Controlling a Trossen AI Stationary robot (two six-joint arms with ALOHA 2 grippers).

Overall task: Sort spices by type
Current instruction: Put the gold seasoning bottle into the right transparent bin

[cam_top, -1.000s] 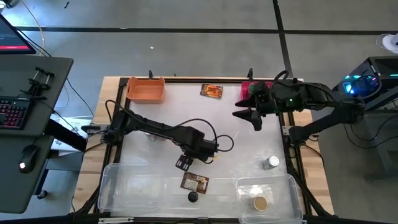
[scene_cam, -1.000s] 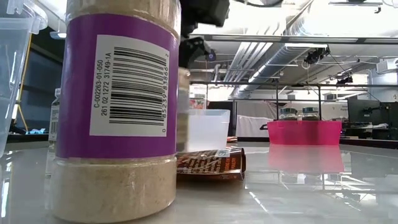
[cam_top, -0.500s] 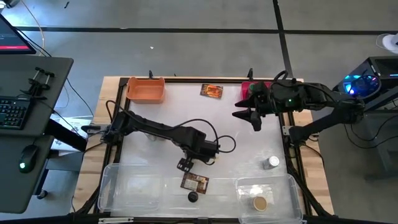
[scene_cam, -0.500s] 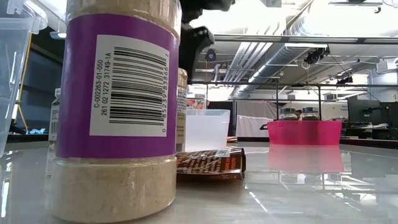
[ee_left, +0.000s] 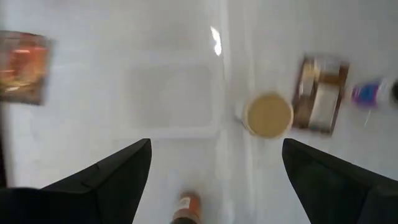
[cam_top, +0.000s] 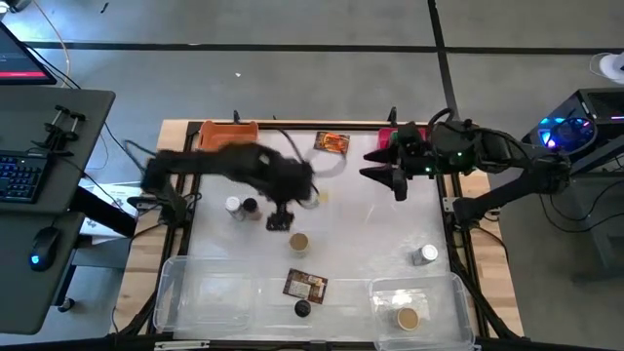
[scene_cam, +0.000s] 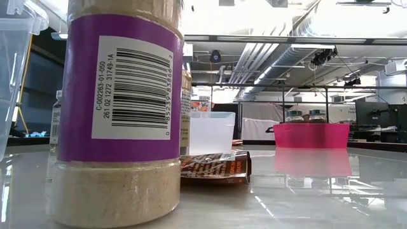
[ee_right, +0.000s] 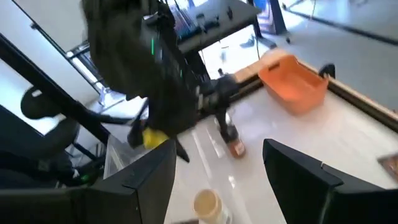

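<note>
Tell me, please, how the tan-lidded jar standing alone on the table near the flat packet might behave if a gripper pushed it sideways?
The tan-lidded jar stands upright on a smooth, glossy table, so a low push would probably slide it. It looks round, so if tipped it would likely roll. A push high up, near the lid, seems likelier to topple it toward the flat packet.

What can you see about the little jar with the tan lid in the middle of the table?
The jar is small and round, with a flat tan lid and a pale body. It stands upright on the white table, by itself, with nothing touching it. A flat brown packet lies close by, apart from it. The left gripper hangs open nearby, not holding it.
</note>
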